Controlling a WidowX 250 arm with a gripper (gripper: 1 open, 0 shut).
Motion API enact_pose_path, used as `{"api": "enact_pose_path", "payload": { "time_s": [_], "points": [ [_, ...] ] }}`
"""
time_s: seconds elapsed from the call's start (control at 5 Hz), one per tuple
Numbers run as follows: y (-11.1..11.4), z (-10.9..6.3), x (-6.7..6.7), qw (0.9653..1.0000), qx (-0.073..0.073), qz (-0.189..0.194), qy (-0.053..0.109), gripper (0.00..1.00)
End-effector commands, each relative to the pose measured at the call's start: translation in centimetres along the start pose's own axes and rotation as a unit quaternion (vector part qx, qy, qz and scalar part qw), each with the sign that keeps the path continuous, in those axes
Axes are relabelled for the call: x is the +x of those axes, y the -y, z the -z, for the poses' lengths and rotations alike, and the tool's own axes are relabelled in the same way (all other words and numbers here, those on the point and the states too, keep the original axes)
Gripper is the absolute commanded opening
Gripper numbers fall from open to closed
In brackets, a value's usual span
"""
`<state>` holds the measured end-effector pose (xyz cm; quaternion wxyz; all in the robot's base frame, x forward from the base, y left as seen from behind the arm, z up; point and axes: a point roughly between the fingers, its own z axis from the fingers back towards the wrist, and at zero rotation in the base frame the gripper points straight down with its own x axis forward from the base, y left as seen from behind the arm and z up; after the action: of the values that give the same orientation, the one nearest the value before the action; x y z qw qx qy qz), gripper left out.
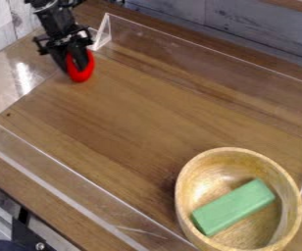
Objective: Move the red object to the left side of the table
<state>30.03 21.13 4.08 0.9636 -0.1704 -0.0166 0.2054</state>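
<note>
Nearest, bottom right: wooden bowl (239, 204) holding 1 green block (233, 207), lying flat inside. Mid-frame: bare table (167, 108) between low clear walls (62, 175). Farthest, top left corner: black gripper (68, 49) pointing down, jaws pinching the red object (79, 66) from both sides, close to the tabletop near the corner wall

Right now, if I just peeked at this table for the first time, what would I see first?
Your eye would jump to the bright red object at the far left end of the table, with the robot's black hand reaching down onto it from above. Next you'd notice the wooden bowl in the near right corner, with a green block lying inside it.
</note>
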Motion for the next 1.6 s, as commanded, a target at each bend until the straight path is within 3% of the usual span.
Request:
{"api": "enact_pose_path", "payload": {
  "time_s": [0.0,0.2,0.4,0.6,0.8,1.0,1.4],
  "points": [
    [0.4,-3.1,-0.8,0.9991,0.007,-0.006,0.042,0.0],
    [0.5,-3.6,-0.5,0.9992,0.001,-0.01,0.039,0.0],
    [0.5,-3.9,-0.2,0.9993,-0.002,-0.011,0.035,1.0],
    [1.3,-5.1,-0.3,0.9987,-0.01,-0.034,0.037,0.0],
    [1.1,-5.4,-1.3,0.9986,-0.002,-0.039,0.036,1.0],
    [0.9,-5.7,-2.3,0.9985,0.006,-0.043,0.034,1.0],
    [3.0,-6.9,0.1,0.9994,-0.008,0.022,0.027,1.0]
  ]
}}
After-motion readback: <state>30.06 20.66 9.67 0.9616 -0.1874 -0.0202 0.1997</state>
